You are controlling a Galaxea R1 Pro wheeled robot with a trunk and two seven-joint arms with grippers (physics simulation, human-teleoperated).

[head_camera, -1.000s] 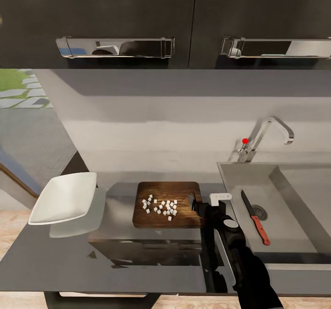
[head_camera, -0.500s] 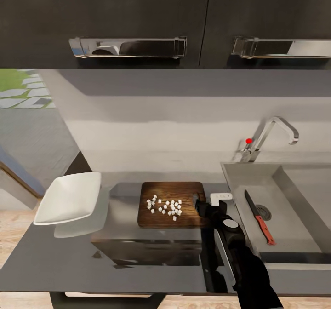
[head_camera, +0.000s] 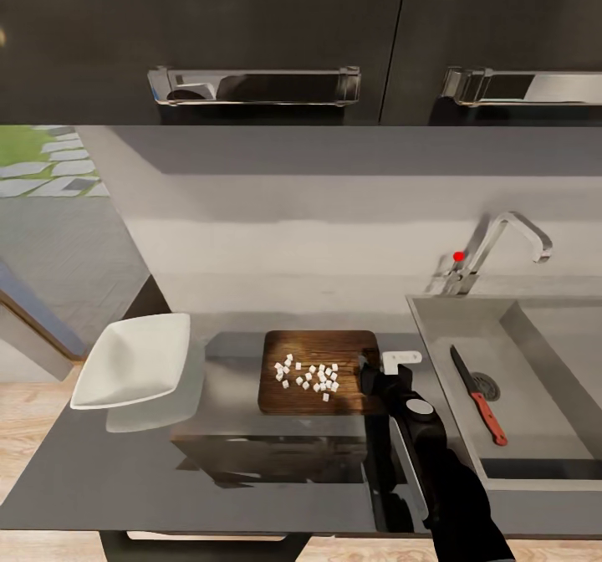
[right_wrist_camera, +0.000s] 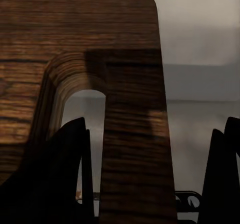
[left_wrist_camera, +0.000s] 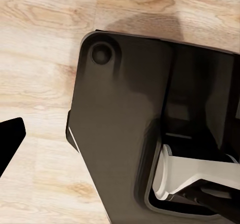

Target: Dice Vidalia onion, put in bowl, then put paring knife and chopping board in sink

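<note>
Chopping board (head_camera: 319, 371): lies flat on the grey desk (head_camera: 251, 478) between bowl and sink, handle slot toward the sink; looks stiff and light enough to lift by that end.
Diced onion (head_camera: 311, 376): small loose white cubes on the board; likely to slide off if it tilts.
Right hand (head_camera: 374, 375): fingers spread wide, straddling the bar beside the slot (right_wrist_camera: 87, 129), not yet closed.
Bowl (head_camera: 134, 360): white, empty.
Paring knife (head_camera: 478, 394): in the sink (head_camera: 447, 336).

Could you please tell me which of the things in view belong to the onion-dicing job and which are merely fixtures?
Belonging to the job:
chopping board
diced onion
bowl
paring knife
sink
countertop
right tool

Merely there:
faucet
cabinet handles
</note>
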